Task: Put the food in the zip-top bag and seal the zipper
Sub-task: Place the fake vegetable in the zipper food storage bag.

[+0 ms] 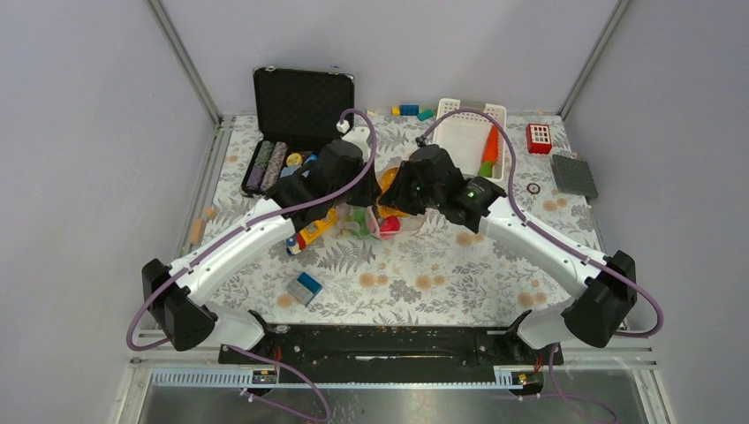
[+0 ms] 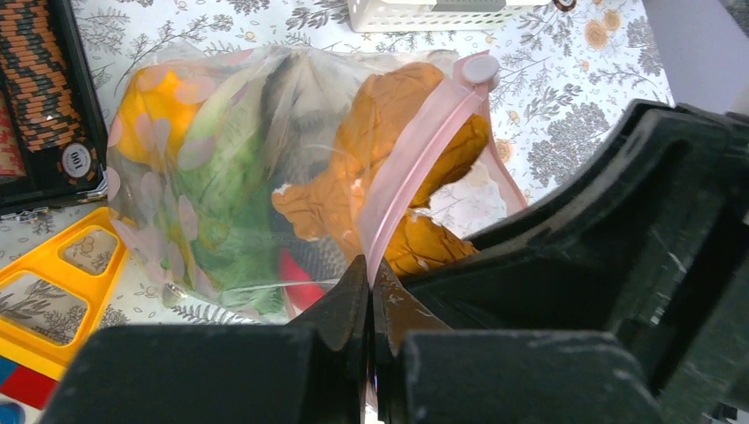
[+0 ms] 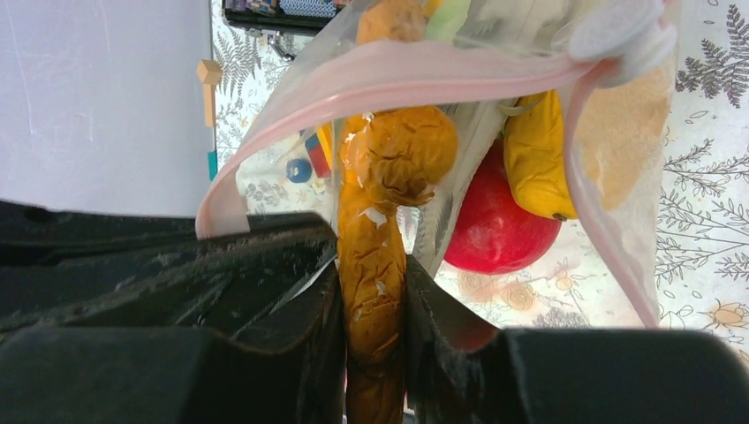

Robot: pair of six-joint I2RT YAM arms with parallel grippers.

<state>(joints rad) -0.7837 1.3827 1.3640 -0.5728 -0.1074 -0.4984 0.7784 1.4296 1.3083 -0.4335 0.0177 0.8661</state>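
Left gripper (image 2: pixel 369 276): closed, pinching the pink zipper strip (image 2: pixel 415 159) of the bag (image 2: pixel 221 159).
Right gripper (image 3: pixel 373 296): clamping an orange food piece (image 3: pixel 393 159) at the bag's mouth.

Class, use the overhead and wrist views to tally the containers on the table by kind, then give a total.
Black case: 1
White basket: 1
Zip-top bag: 1
Total: 3
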